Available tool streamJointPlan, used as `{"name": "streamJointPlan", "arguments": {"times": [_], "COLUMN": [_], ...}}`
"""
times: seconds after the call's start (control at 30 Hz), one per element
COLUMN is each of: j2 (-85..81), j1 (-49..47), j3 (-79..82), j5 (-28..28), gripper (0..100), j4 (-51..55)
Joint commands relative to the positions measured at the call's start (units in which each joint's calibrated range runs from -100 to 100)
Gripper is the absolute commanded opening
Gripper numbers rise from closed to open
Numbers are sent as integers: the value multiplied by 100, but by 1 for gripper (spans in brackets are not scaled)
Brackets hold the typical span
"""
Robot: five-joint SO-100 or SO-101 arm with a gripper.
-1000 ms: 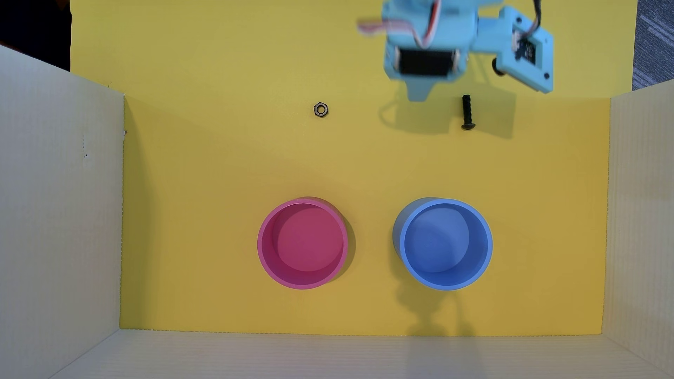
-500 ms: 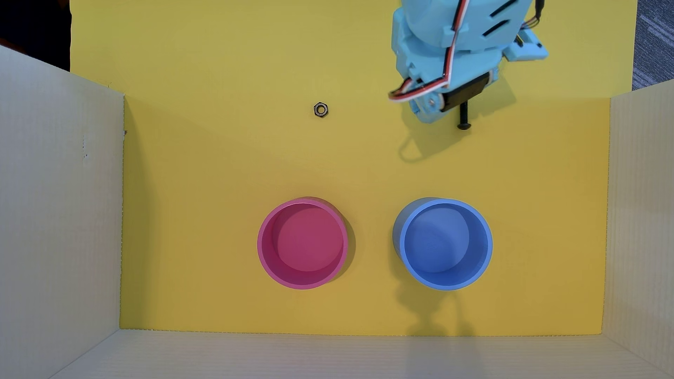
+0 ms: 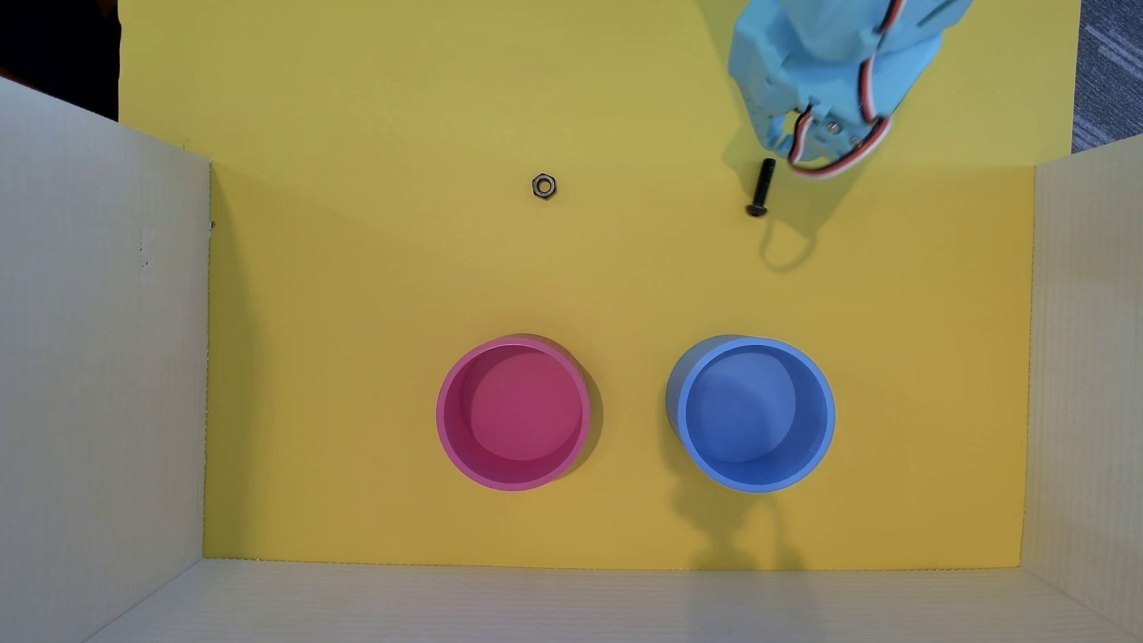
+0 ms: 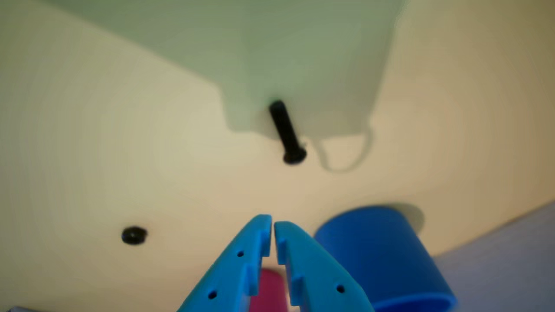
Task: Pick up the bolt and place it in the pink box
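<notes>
The gripper (image 4: pixel 272 225), its jaws closed on nothing, hangs above the yellow floor (image 3: pixel 371 278) while the bolt (image 3: pixel 761 187) lies loose just beside the arm (image 3: pixel 829 68) at the far right in the overhead view, well apart from the pink box (image 3: pixel 446 426). The grasp likely calls for opening the jaws, straddling the thin shaft crosswise and closing low. One bolt, one nut (image 3: pixel 543 186), one pink box and one blue box (image 3: pixel 829 426) are in view

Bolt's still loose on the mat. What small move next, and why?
Probably open the jaws first. In the wrist view the gripper is shut and empty, while the bolt lies flat on the yellow mat, clear of it. Overhead, the bolt lies just below the arm, so lower over its shank afterwards.
</notes>
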Motion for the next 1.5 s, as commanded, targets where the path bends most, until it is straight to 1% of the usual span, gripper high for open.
{"name": "streamJointPlan", "arguments": {"times": [0.0, 0.13, 0.23, 0.47, 0.57, 0.73, 0.87, 1.03, 1.23, 1.47], "j2": [371, 581, 632, 640, 632, 615, 573, 573, 573, 573], "j1": [-24, -10, 93, 682, 836, 785, 800, 807, 844, 859], "j3": [-241, -250, -250, -142, -15, 347, 419, 365, 356, 473], "j5": [-14, -14, -14, 33, -30, -624, -957, -1228, -1707, -1931], "gripper": [5, 18, 24, 24, 24, 24, 24, 24, 24, 24], "j4": [-40, -66, -66, -66, -66, -66, -66, -66, -14, 72]}}
